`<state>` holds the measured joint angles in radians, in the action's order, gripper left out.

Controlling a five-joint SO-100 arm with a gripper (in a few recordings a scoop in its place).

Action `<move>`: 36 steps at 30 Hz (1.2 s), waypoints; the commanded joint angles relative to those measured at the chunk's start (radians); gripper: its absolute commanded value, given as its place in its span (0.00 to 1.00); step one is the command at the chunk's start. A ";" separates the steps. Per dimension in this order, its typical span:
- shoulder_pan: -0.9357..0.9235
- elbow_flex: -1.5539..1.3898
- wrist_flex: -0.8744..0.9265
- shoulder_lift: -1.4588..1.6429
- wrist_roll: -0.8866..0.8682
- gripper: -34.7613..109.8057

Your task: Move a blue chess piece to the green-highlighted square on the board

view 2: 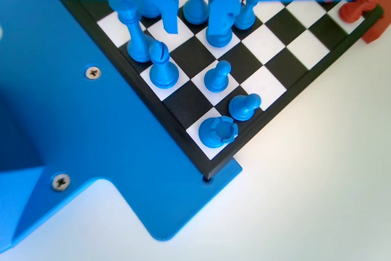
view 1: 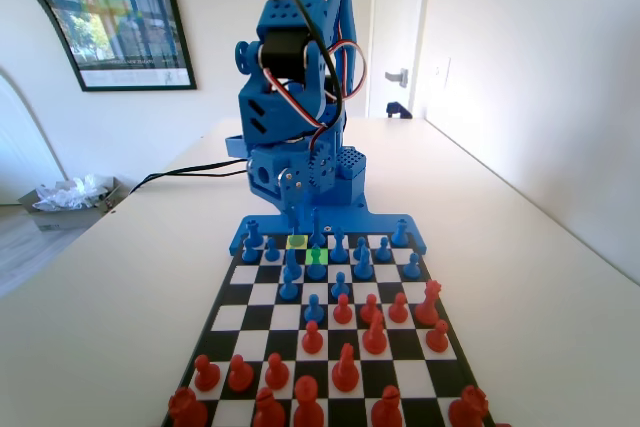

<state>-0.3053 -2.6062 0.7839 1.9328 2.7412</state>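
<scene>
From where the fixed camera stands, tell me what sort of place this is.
Probably a room in a home or small office: a framed poster on a white wall, a door with a lever handle, and a long white table bearing the chessboard.

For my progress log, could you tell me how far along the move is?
Not done yet: no blue chess piece appears to stand on the green-highlighted square. In hand: nothing; the jaws hang apart above a corner of the board. Left: grasping the blue piece to be moved, carrying it to the green-highlighted square and letting go.
</scene>
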 commanded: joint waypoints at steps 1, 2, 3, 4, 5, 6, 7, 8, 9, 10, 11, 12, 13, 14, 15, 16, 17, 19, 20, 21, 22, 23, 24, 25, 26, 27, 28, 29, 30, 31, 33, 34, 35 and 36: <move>-0.006 0.003 0.029 0.012 0.008 0.30; -0.006 0.009 0.044 0.012 0.006 0.30; -0.005 0.018 0.067 0.011 0.006 0.30; -0.005 0.026 0.087 0.011 0.008 0.30; -0.005 0.031 0.106 0.011 0.009 0.30; -0.006 0.031 0.117 0.011 0.009 0.30; -0.009 0.031 0.121 0.011 0.015 0.30; -0.012 0.023 0.121 0.011 0.020 0.30; -0.015 0.015 0.117 0.011 0.025 0.30; -0.020 0.011 0.115 0.011 0.029 0.30; -0.025 0.009 0.115 0.011 0.034 0.30; -0.028 0.009 0.121 0.011 0.037 0.30; -0.031 0.009 0.126 0.011 0.041 0.30; -0.031 0.011 0.126 0.011 0.041 0.30; -0.031 0.011 0.126 0.011 0.038 0.30; -0.029 0.009 0.126 0.011 0.038 0.30; -0.028 0.006 0.126 0.011 0.038 0.30; -0.028 -0.005 0.120 0.011 0.040 0.30; -0.028 -0.011 0.114 0.011 0.041 0.30; -0.028 -0.020 0.101 0.009 0.044 0.30; -0.028 -0.028 0.089 0.006 0.044 0.30; -0.028 -0.034 0.078 0.002 0.044 0.30; -0.029 -0.040 0.067 -0.002 0.048 0.30; -0.031 -0.043 0.060 -0.006 0.051 0.30; -0.031 -0.044 0.051 -0.015 0.051 0.30; -0.029 -0.043 0.046 -0.025 0.048 0.30; -0.028 -0.041 0.038 -0.035 0.046 0.30; -0.028 -0.040 0.029 -0.046 0.043 0.30; -0.028 -0.038 0.021 -0.054 0.043 0.30; -0.028 -0.035 0.017 -0.063 0.043 0.30; -0.028 -0.028 0.009 -0.078 0.043 0.30; -0.028 -0.023 0.006 -0.084 0.041 0.30; -0.028 -0.023 0.000 -0.091 0.041 0.30; -0.028 -0.020 -0.006 -0.098 0.040 0.30</move>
<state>-0.3267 -2.6415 0.7777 1.8316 2.7688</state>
